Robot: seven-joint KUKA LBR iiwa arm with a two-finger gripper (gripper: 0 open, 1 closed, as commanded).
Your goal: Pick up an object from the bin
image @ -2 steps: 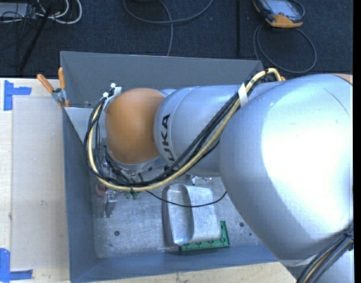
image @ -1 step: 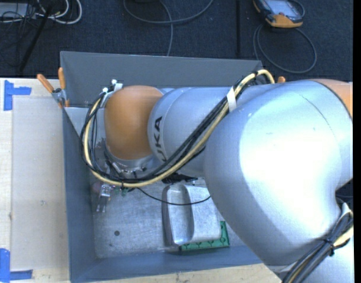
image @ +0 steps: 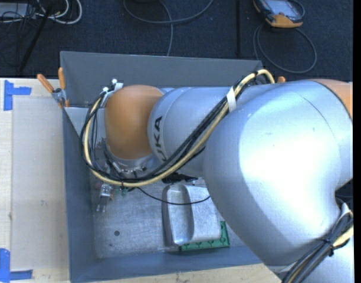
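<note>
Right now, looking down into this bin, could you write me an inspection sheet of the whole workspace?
Surface: grey metal bin; its scuffed floor is bare at the lower left.
Job's things: silvery oblong thing lying mid-bin; flat green-edged pad against its right side, partly under the arm.
Clutter: small dark speck on the floor.
Jaws: low over the bin's left part, beneath the orange wrist cover.
Cables: yellow and black cables loop round the wrist and run up the arm.
Surroundings: dark floor behind the bin, with loose leads and an orange-and-black device.
</note>
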